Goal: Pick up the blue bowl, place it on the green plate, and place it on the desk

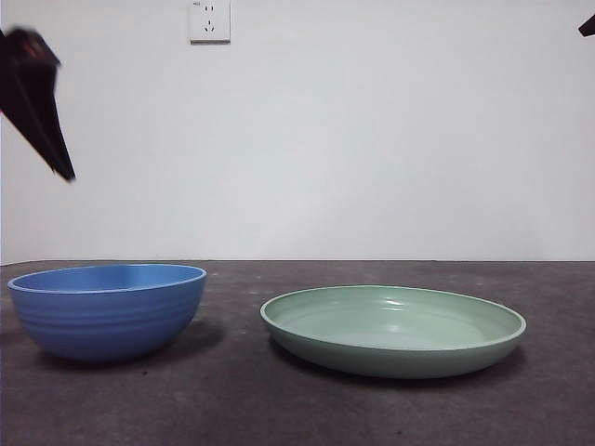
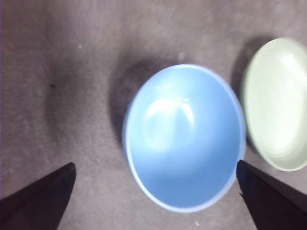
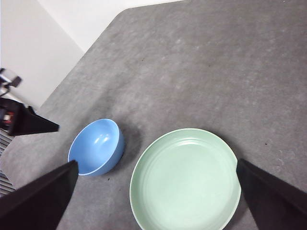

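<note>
The blue bowl stands upright and empty on the desk at the left. The green plate lies empty to its right, a gap apart. My left gripper hangs high above the bowl's left side, clear of it. In the left wrist view the left gripper is open and empty, with the bowl below between the jaws and the plate beside it. My right gripper is open and empty, high above the plate and bowl.
A white wall with a power socket stands behind the desk. The right arm shows only as a black tip at the top right corner. The left gripper also shows in the right wrist view.
</note>
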